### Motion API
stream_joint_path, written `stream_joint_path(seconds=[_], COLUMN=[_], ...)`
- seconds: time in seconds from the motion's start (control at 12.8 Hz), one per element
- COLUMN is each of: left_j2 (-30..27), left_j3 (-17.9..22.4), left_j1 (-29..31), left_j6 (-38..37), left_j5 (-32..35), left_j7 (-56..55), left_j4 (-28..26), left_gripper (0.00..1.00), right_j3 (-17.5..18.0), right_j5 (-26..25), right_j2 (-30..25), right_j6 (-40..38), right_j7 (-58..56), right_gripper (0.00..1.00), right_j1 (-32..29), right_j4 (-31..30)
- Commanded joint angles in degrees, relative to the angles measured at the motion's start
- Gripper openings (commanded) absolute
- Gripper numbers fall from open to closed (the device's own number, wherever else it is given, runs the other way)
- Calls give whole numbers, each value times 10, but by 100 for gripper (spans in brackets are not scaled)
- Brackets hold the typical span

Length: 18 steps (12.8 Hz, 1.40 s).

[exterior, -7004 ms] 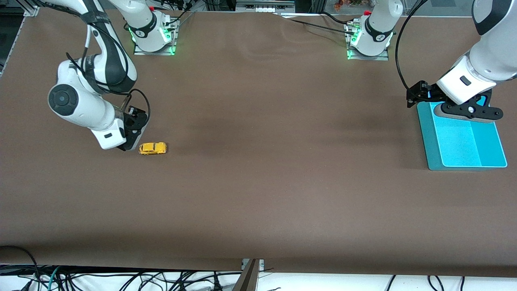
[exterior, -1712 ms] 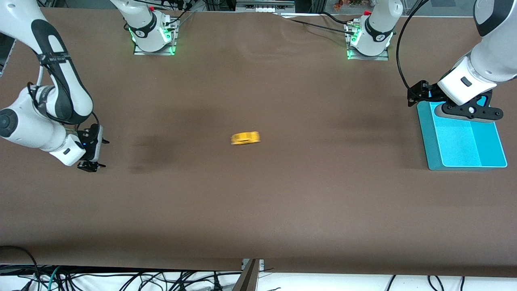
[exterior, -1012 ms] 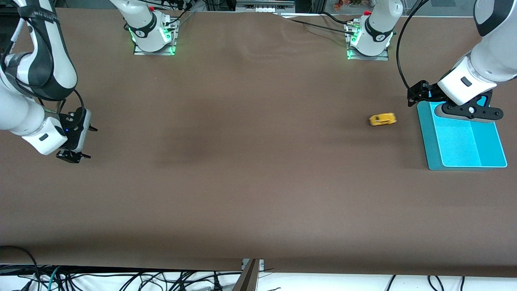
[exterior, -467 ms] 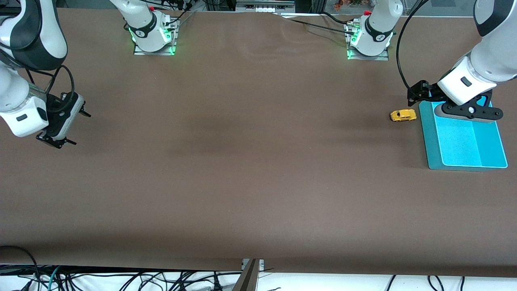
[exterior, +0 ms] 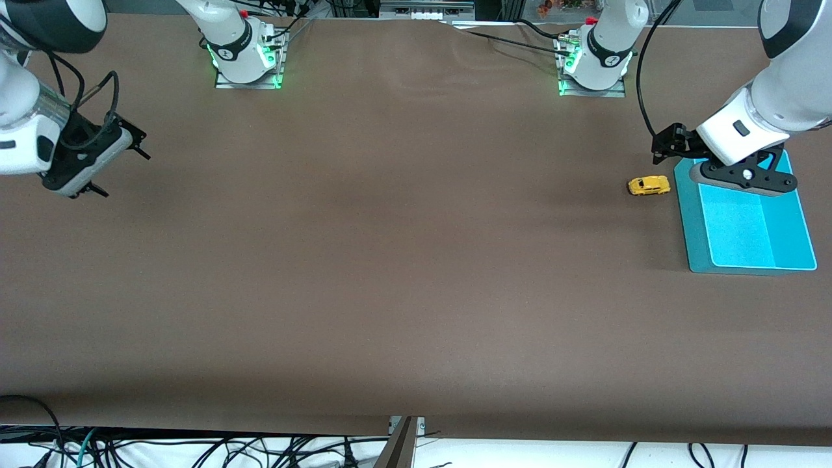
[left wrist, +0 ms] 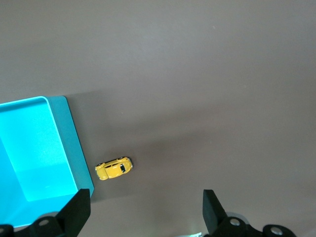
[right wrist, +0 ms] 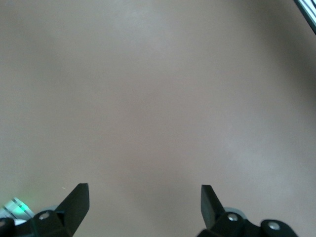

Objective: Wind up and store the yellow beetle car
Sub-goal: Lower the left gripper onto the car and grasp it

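The yellow beetle car (exterior: 649,186) stands on its wheels on the brown table, close against the edge of the cyan tray (exterior: 690,221) that faces the right arm's end. In the left wrist view the car (left wrist: 114,168) lies just off the tray's rim (left wrist: 74,148). My left gripper (exterior: 744,178) hangs open over the tray's end farthest from the front camera, holding nothing. Its fingertips (left wrist: 75,211) frame bare table, with the gripper (left wrist: 144,212) short of the car. My right gripper (exterior: 119,170) is open and empty, raised at the right arm's end of the table, its view (right wrist: 143,203) showing mostly tabletop.
The tray's inside holds nothing that I can see. Both arm bases (exterior: 246,62) stand along the table edge farthest from the front camera. Cables hang below the near edge (exterior: 195,448).
The car rolled across the table from the right arm's end and stopped beside the tray. The right gripper rose and drew back. The left gripper shifted slightly over the tray.
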Motion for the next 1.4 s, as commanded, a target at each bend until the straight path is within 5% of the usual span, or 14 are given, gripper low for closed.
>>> stream_joint_path(seconds=[0.0,0.39,1.09,1.32], left_j2=[-3,-1,0,30], left_j3=[-25,-26,-26,-26], left_j1=[4,8,129,174], left_j6=[-28,15,413,477], left_j5=[-3,15,72,72], left_j7=[37,162,469,551], left_j4=[4,-76,-395,-445], left_gripper=[100,100,100,100], right_j3=[-34,-45,-43,-41], right_j5=[34,34,12,-4], right_j2=[-22,-20,-15,-14], right_j6=[-19,-77,-94,-93], right_j7=[116,306,363,363], right_gripper=[100,100,100,100], right_j1=[23,39,42,43], right_j4=[-1,47,65,76])
